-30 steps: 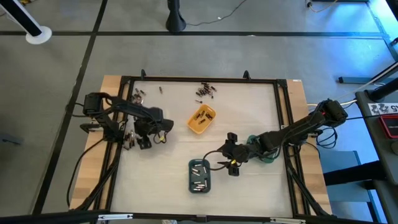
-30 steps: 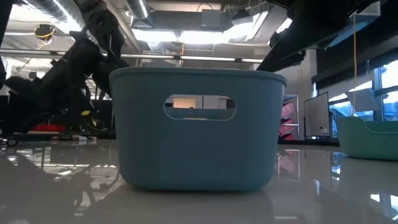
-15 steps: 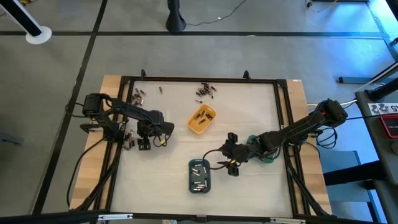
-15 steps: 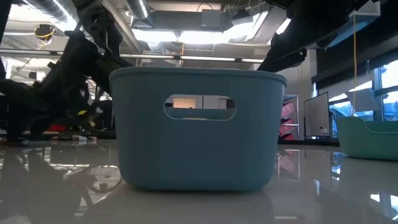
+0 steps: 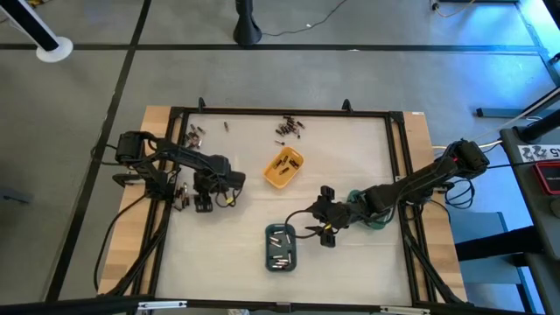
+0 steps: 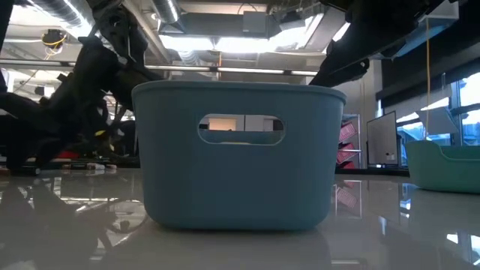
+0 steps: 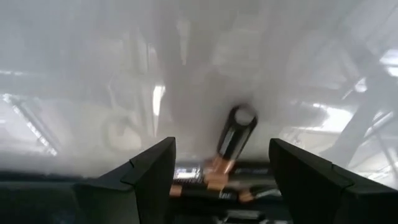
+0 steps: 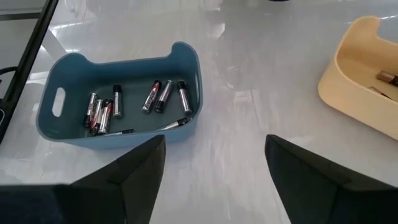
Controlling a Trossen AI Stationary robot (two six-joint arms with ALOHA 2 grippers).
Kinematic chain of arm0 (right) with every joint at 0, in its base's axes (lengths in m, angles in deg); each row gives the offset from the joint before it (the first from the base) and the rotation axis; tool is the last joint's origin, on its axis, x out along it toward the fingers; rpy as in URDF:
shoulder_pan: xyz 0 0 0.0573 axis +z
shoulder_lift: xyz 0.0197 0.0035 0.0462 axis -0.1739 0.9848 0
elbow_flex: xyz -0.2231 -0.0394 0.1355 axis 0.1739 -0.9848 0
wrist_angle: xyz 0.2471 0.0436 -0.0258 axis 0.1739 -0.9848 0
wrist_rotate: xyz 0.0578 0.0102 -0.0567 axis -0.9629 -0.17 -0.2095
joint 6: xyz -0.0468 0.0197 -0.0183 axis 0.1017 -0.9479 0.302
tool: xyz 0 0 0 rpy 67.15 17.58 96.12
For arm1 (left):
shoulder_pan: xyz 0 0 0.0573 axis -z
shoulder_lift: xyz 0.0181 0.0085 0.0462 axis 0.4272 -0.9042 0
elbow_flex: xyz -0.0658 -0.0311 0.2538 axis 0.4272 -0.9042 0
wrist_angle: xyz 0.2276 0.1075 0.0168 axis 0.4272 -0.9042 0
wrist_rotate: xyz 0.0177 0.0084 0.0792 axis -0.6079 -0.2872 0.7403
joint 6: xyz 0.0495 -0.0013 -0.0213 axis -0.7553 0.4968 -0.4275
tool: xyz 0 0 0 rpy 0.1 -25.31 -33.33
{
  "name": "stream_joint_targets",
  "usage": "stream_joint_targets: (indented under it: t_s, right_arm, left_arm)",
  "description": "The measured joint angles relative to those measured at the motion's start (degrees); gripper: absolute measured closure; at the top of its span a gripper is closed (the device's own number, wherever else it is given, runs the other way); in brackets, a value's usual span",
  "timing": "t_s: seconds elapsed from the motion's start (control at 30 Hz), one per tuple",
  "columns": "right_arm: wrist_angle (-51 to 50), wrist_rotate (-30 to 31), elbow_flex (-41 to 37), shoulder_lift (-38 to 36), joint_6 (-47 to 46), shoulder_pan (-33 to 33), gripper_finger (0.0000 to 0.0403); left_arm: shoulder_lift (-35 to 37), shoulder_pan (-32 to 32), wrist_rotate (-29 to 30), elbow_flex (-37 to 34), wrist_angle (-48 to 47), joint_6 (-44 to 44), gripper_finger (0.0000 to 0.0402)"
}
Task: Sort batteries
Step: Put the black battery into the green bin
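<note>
1. The white bench point(image 5: 236, 254) is sitting inside a dark frame point(image 5: 280, 112), with grey floor all around it.
2. Nearest the front edge, the blue tray point(image 5: 281, 247) is holding some batteries already. The right wrist view is showing them lying spread out in it point(image 8: 134, 99).
3. Just beside that tray, the right end effector point(image 5: 325, 231) is hanging with its fingers partly open and nothing in them. It looks like it is waiting for its next pick.
4. Behind it, the green tray point(image 5: 372, 219) is mostly hiding under the right arm.
5. On the left side, the left end effector point(image 5: 213, 194) is pointing down at the bench with its fingers spread apart. A battery point(image 7: 236, 134) is lying right between them, not squeezed yet, with a few more batteries point(image 7: 208, 186) close by.
6. I think the step in hand is picking up this battery. Next, the fingers need to close on it, lift, and carry it to a tray.
7. The left end effector is working close to the frame's left rail, so there is little room on that side. The middle of the bench has the orange and blue trays on it.
8. Farther back, the orange tray point(image 5: 283, 168) is holding a few batteries.
9. Farthest away, loose batteries point(image 5: 290, 128) and a smaller bunch point(image 5: 194, 134) are lying near the back rail, waiting to be sorted.
</note>
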Motion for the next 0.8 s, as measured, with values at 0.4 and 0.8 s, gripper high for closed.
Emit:
stream_joint_targets:
  t_s: [0.4,0.8]
  right_arm:
    - [-0.51,0.04,0.0,0.0,0.02,0.0,0.0127]
    - [-0.44,0.09,0.0,0.0,0.04,0.0,0.0127]
  left_arm:
    - [0.29,3.65,-0.09,-1.34,5.82,5.51,0.0211]
    - [0.52,4.86,-2.23,-3.72,7.13,6.51,0.0246]
